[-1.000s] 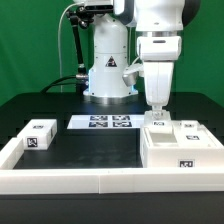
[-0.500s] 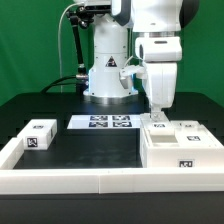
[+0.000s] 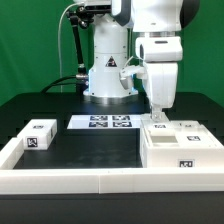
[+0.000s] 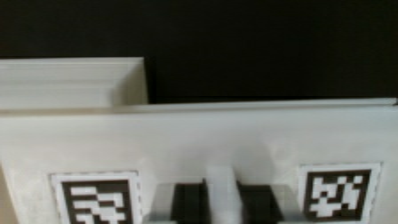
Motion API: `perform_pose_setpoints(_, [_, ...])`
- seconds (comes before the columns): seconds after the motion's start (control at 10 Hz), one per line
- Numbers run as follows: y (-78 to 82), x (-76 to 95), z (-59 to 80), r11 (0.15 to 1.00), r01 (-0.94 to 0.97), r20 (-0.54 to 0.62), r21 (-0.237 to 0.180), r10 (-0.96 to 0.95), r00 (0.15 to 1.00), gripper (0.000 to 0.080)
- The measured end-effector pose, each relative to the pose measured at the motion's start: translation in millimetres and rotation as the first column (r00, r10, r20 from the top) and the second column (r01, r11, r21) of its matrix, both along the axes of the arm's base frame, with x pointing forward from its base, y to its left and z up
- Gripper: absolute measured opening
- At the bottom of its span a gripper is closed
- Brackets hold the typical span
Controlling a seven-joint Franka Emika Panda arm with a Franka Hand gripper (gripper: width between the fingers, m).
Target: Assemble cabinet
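Note:
The cabinet (image 3: 181,146) is a white tagged box standing at the exterior view's right, against the white front rail. My gripper (image 3: 157,111) points straight down onto its rear left top edge. In the wrist view the cabinet's white top (image 4: 196,130) fills about the lower half of the picture, with a tag on each side. My gripper (image 4: 222,197) is there too: its two dark fingers (image 4: 183,203) stand close together with a thin white upright grip of a loose panel between them. The jaws look closed on that grip.
A small white tagged cube (image 3: 40,134) sits at the exterior view's left near the white rail (image 3: 70,178). The marker board (image 3: 105,122) lies flat in front of the robot's base (image 3: 108,75). Black table lies between them.
The hand stayed almost in place between the earliest frame and now. The cabinet and cube have not visibly moved.

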State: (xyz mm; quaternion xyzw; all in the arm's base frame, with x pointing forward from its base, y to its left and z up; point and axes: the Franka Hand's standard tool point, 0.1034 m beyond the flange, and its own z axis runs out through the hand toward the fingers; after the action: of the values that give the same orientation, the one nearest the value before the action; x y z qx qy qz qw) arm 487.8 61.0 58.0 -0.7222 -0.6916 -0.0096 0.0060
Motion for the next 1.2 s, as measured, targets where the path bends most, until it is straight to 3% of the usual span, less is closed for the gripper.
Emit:
perform_pose_setpoints(0.3, [-1.4,36.9,1.2,1.0,0.009,0.02,0.009,-0.009,1.0,0.007])
perform_pose_setpoints(0.8, [-3.0,77.6,2.0,1.0,0.007,0.063,0.024,-0.008,0.998,0.007])
perform_pose_setpoints(1.2, [-4.0,81.6,2.8,1.0,0.011,0.064,0.023,-0.013,0.998,0.0071])
